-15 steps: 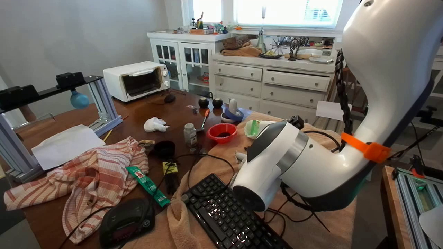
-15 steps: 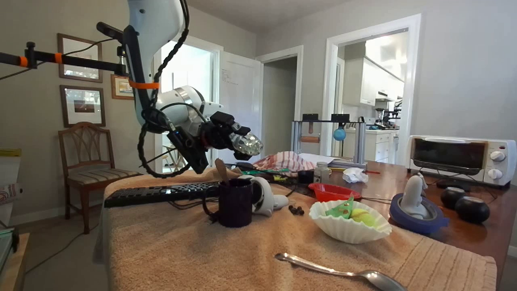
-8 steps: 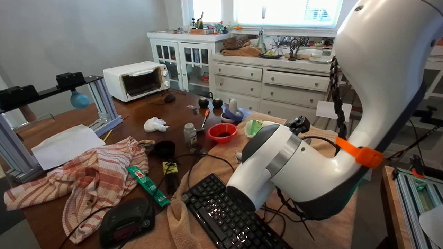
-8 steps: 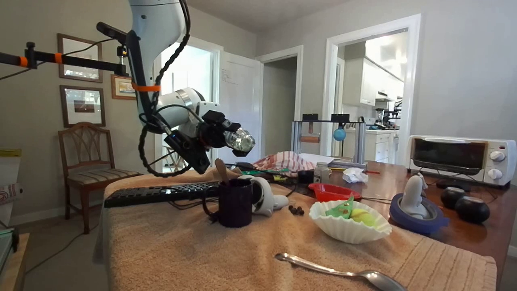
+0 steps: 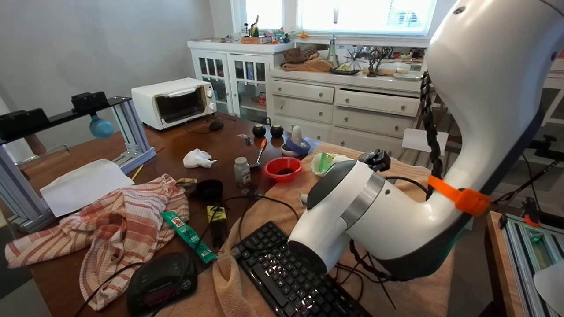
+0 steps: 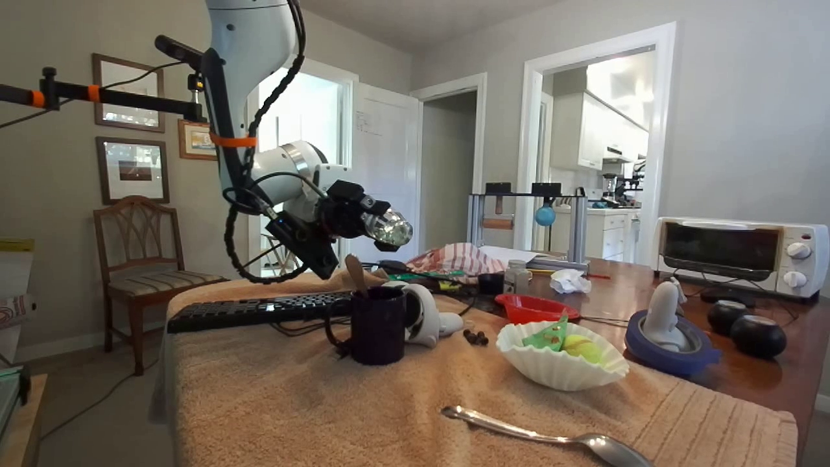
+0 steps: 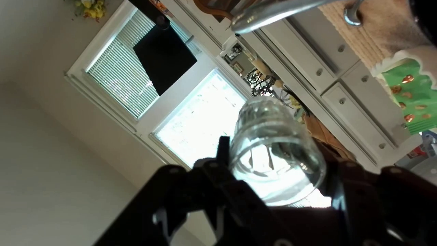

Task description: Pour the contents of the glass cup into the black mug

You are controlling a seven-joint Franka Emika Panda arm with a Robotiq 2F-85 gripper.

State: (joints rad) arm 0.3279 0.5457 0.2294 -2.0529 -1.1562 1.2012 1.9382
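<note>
My gripper [image 6: 382,227] is shut on the glass cup [image 6: 397,228], held in the air above and behind the black mug. The cup is tilted on its side, its base pointing outward. In the wrist view the jaws [image 7: 275,157] grip the cup [image 7: 264,118] from both sides and its open rim faces the camera. Bright glare fills it; I cannot tell if anything is inside. The black mug [image 6: 378,331] stands upright on the towel, handle to the left, with a wooden stick leaning in it. The arm hides it in the exterior view where the gripper [image 5: 376,160] barely shows.
A white controller [image 6: 425,321] stands beside the mug, with several small dark bits [image 6: 475,337] nearby. A white fluted bowl [image 6: 557,376], a red bowl [image 6: 532,310], a spoon [image 6: 519,429] and a keyboard [image 6: 259,311] lie around. A towel [image 6: 292,408] covers the near table.
The arm has shifted slightly, carrying the cup a little left in an exterior view, then slightly back right. The cup stays held. The mug has not moved.
</note>
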